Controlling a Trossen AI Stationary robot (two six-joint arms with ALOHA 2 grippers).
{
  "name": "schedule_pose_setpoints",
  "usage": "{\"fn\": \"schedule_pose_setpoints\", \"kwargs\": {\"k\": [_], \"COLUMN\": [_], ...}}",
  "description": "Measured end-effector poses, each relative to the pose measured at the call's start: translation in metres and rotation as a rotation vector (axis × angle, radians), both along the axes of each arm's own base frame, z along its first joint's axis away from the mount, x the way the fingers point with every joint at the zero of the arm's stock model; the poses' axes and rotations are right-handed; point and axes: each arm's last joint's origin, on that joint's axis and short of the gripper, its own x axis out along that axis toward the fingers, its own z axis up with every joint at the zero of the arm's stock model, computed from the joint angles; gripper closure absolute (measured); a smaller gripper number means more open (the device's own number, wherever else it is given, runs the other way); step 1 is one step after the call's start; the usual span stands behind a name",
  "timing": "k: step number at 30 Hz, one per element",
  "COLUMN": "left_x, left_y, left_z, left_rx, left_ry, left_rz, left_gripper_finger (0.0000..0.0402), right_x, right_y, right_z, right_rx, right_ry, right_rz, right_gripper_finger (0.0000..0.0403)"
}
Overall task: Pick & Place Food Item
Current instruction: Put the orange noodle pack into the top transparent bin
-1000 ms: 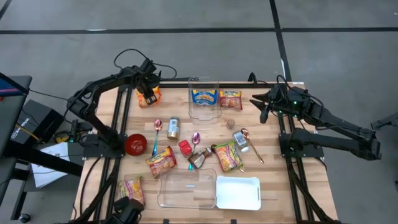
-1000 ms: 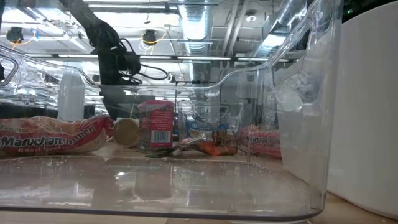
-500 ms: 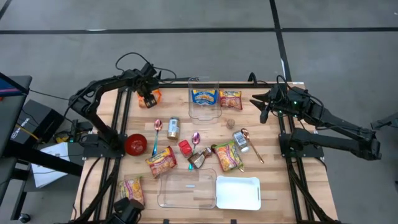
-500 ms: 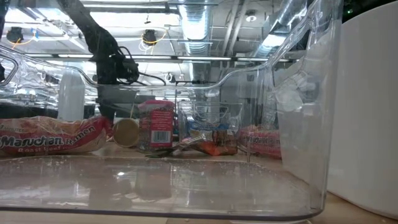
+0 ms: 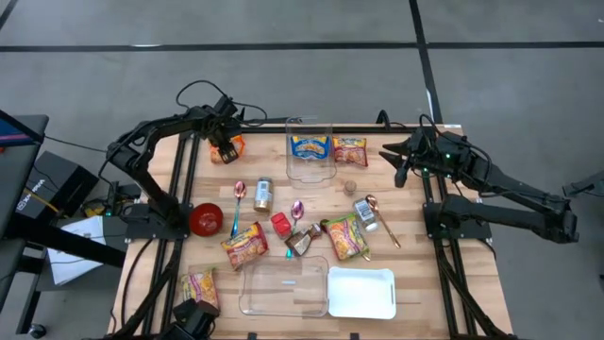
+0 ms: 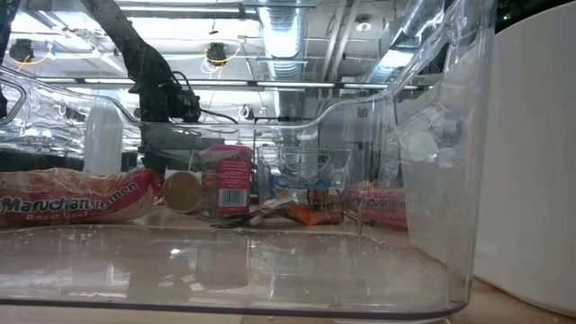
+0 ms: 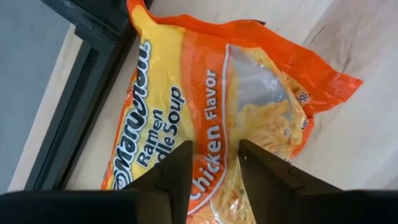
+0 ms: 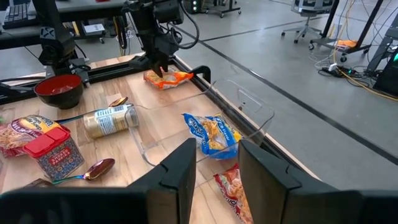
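Observation:
An orange packet of chicken ramen (image 7: 249,106) lies flat at the table's far left corner (image 5: 235,147), next to the dark frame rail. My left gripper (image 7: 216,146) points down over the packet's middle, its fingers apart, with the printed front showing in the gap between them. In the high view it covers most of the packet (image 5: 224,144). My right gripper (image 5: 392,162) waits in the air over the far right of the table, open and holding nothing (image 8: 217,149). From there the packet (image 8: 165,78) shows under the left arm. My left gripper comes at the ramen packet from above, one fingertip (image 7: 183,155) on each side of the printed middle (image 7: 214,124). The packet lies flat but wrinkled on the table. Whether the tips touch it, I cannot tell.
A clear bin (image 5: 325,132) at the far middle holds a blue packet (image 5: 309,146), with a red-yellow packet (image 5: 350,151) beside it. Mid-table lie a can (image 5: 262,194), spoons, a red bowl (image 5: 206,218) and more packets. A clear bin (image 5: 283,288) and a white tray (image 5: 361,291) stand near.
My left gripper has sunk straight down onto the orange packet at the far left corner and now hides more of it in the high view. The packet has stayed flat in place.

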Motion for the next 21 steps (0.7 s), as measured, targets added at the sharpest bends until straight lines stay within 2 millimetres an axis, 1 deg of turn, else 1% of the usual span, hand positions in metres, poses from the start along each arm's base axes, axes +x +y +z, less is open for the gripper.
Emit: {"fn": "schedule_pose_setpoints", "kwargs": {"k": [6,12,21], "left_x": [0.0002,0.0006,0.0014], "left_y": [-0.0002,0.0006,0.0029], "left_z": [0.0000,0.0002,0.0007], "left_rx": [-0.005,0.003,0.024], "left_ry": [-0.006,-0.012,-0.027], "left_rz": [-0.003,0.002,0.008], "left_gripper_finger": [0.0328,0.0391,0.0400], "right_x": [0.0000,0.0000,0.0000], "right_y": [0.0000,0.0000,0.0000], "right_z": [0.0000,0.0000,0.0000], "right_rx": [0.000,0.000,0.000], "right_ry": [0.000,0.000,0.000], "right_rz": [0.000,0.000,-0.001], "right_gripper_finger": [0.0289,0.0289,0.0289]}}
